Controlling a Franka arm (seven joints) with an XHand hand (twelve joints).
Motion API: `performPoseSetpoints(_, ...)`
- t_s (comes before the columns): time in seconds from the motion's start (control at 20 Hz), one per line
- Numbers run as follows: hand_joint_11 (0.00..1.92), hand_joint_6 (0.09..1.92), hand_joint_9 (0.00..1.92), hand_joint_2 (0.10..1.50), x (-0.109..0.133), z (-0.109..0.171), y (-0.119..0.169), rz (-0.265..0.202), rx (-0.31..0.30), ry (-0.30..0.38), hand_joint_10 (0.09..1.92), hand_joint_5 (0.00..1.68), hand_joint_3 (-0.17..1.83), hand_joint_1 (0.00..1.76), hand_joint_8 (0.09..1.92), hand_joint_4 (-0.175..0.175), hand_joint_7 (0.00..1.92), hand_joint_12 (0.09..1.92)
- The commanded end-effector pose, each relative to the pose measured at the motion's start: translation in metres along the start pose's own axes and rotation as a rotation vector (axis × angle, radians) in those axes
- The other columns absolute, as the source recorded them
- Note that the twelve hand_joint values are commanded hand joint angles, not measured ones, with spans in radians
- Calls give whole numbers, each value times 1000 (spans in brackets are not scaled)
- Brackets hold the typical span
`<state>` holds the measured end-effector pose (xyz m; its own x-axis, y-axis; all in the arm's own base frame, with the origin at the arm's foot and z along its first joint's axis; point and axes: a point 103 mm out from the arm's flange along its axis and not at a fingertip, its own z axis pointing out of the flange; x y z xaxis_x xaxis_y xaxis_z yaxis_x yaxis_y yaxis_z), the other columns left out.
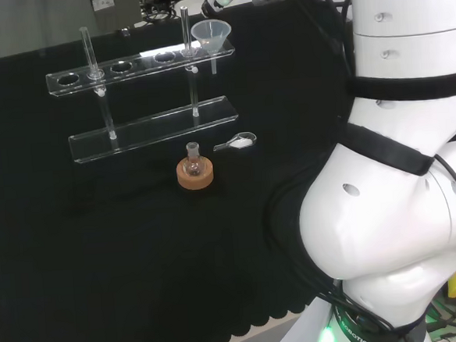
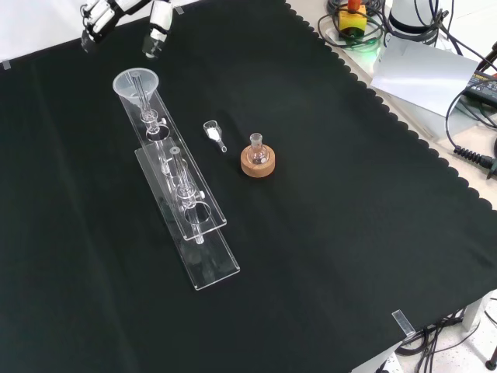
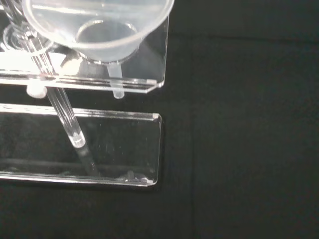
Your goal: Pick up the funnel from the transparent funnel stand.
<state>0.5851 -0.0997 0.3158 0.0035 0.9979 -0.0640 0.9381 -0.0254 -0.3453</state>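
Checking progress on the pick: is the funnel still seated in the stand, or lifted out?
Seated: the funnel sits upright in the stand's end hole, stem poking through; the hand is apart from it.

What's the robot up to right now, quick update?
Hand open, off the funnel. Funnel seated in end hole of clear stand. Nothing blocking it.

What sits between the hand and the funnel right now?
Nothing: in the front view only bare black cloth separates the hand from the funnel, seated in the stand.
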Motion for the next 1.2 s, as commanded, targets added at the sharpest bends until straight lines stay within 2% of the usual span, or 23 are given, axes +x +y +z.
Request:
performPoseSetpoints(0.05,51,87,218,871,4,10,7,-32,33,-24,702,117,207,396,560,-3,6,1424)
performPoseSetpoints(0.5,84,87,149,785,17,14,18,-57,109,-97,766,2,166,531,326,13,0,1444)
performPoseSetpoints(0.9,195,87,146,754,25,17,24,-64,148,-133,821,0,157,599,280,18,0,1448)
performPoseSetpoints(1.2,199,87,113,739,30,16,25,-72,169,-195,838,0,157,592,230,30,0,1444)
